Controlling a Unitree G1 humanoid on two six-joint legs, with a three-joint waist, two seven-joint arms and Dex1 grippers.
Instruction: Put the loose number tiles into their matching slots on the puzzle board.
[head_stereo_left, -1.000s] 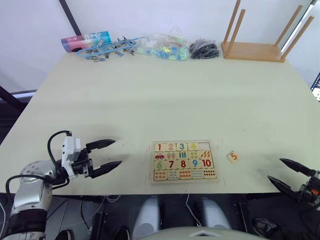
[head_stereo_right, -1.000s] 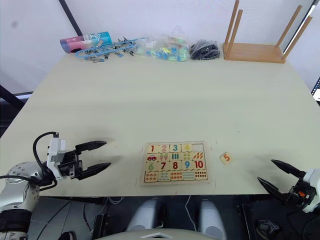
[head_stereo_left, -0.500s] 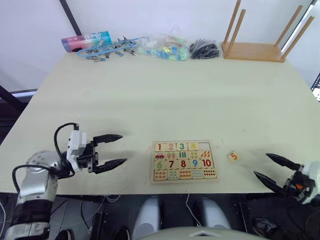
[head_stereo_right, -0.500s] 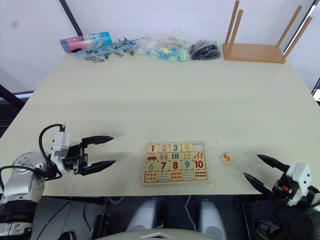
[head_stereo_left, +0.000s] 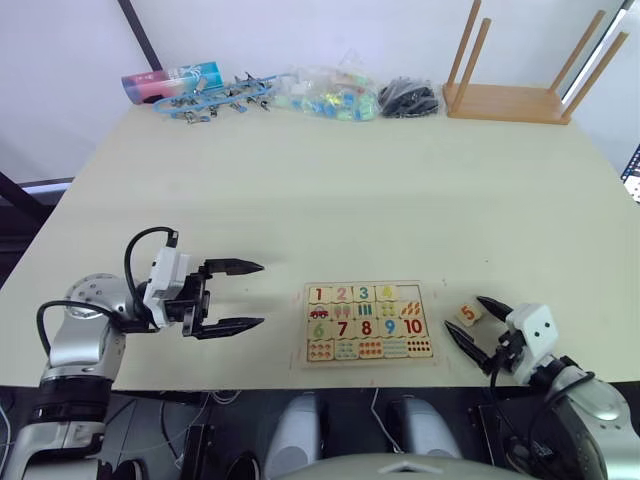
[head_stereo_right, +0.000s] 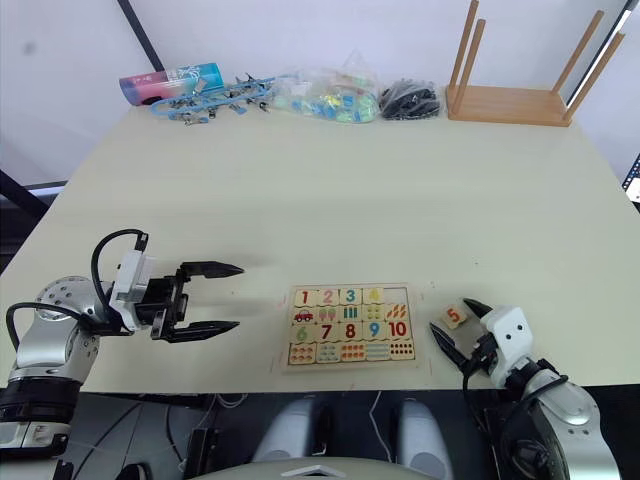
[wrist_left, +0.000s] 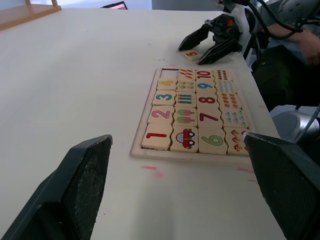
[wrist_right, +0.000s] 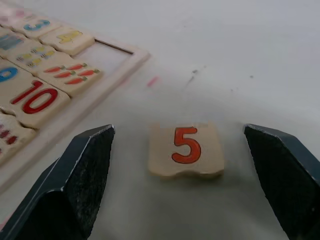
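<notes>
Your right gripper (head_stereo_left: 476, 322) straddles the 5 tile (wrist_right: 186, 148), fingers spread, not touching it.
The puzzle board (head_stereo_left: 367, 321) sits near the table's front edge; the right wrist view shows its empty corner slot (wrist_right: 108, 53) (beside the 4). Your left gripper (head_stereo_left: 238, 296) hangs open, nothing between.

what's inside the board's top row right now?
Top row of the puzzle board holds tiles 1 to 4; the last slot is empty. Tile 5 lies on the table between the open right gripper's fingers.

Left hand (head_stereo_left: 243, 296) hovers low with fingers spread wide, forearm bent inward; right hand (head_stereo_left: 474, 322) sits low, its fingers (wrist_right: 85, 165) parted too.
</notes>
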